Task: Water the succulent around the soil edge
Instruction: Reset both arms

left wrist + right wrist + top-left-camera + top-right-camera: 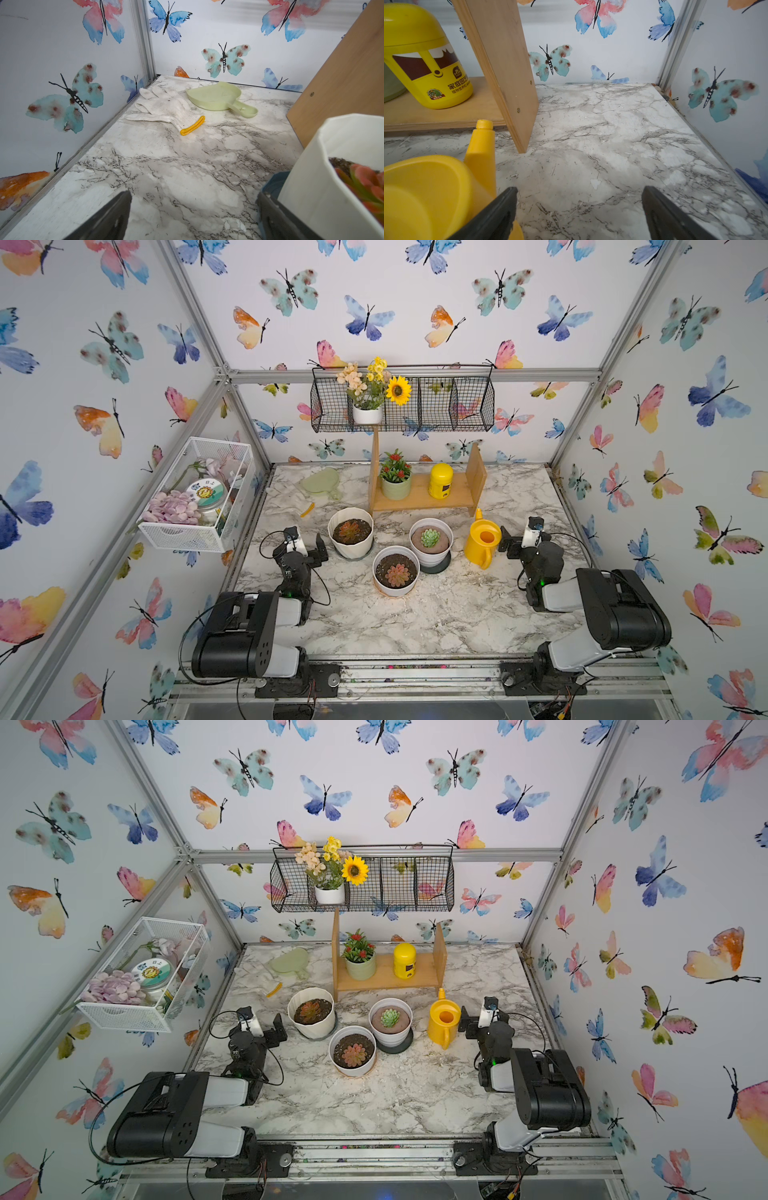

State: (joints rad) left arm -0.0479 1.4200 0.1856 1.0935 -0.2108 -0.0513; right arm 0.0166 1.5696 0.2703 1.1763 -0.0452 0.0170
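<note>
The succulent [348,531] [309,1011], a reddish-brown and green rosette, sits in a cream ribbed pot [351,549] at centre left in both top views. The soil edge [363,526] is a dark ring inside the rim. In the left wrist view the pot [324,158] and the succulent [365,180] sit beside one finger. My left gripper [305,538] [262,1017] [194,199] stands open just left of the pot, holding nothing. A yellow watering can [482,541] [444,1021] [425,187] stands at the right. My right gripper [520,531] [478,1011] [579,197] is open beside it, over bare table.
A pink rosette in a white pot [396,570] and a pale green rosette in another pot [430,539] stand between the arms. Behind them is a wooden shelf [424,494] with a yellow bottle [440,480]. A glove [166,108] and a green scoop [216,96] lie at the back left.
</note>
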